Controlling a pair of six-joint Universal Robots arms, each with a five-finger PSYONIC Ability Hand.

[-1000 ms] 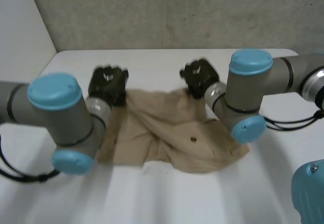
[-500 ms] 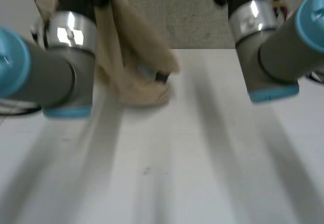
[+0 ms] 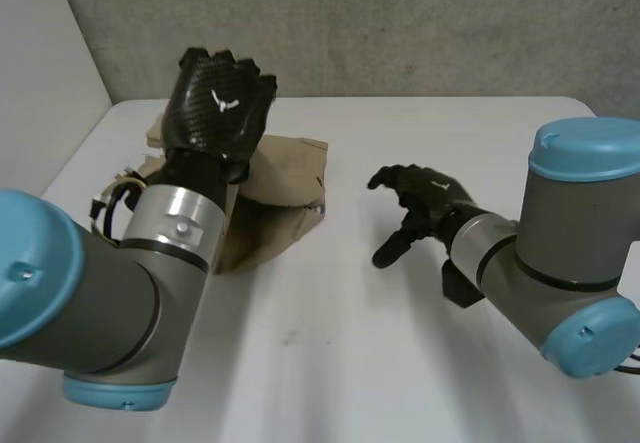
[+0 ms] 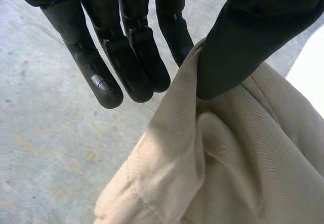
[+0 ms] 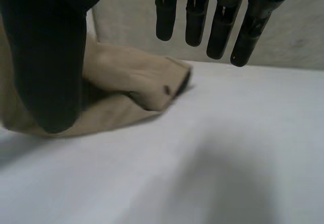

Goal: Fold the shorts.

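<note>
**Desk:** Where are the shorts on your screens?

**Operator:** I see the tan shorts (image 3: 285,168) bunched in a loose heap on the white table (image 3: 420,363), on the robot's left side, toward the far edge. The left arm hides part of the heap, so I cannot tell how neatly they lie.

**Desk:** What is the left hand doing?

**Operator:** The left hand (image 3: 218,103) is raised above the heap, its back turned to the head camera. On its wrist camera I see the thumb (image 4: 248,37) pressing an edge of the cloth against the nearest finger, so I read it as pinching the shorts. The other fingers are straight and off the cloth. The fabric hangs down from that pinch.

**Desk:** And the right?

**Operator:** The right hand (image 3: 420,198) hovers low over bare table near the middle, well apart from the shorts. Its fingers (image 5: 221,27) are straight, with the thumb held off from them, so I call it loose and empty. Past its thumb I see the heap lying on the table, with a small dark dot (image 5: 166,89) on the fold nearest that hand.
</note>
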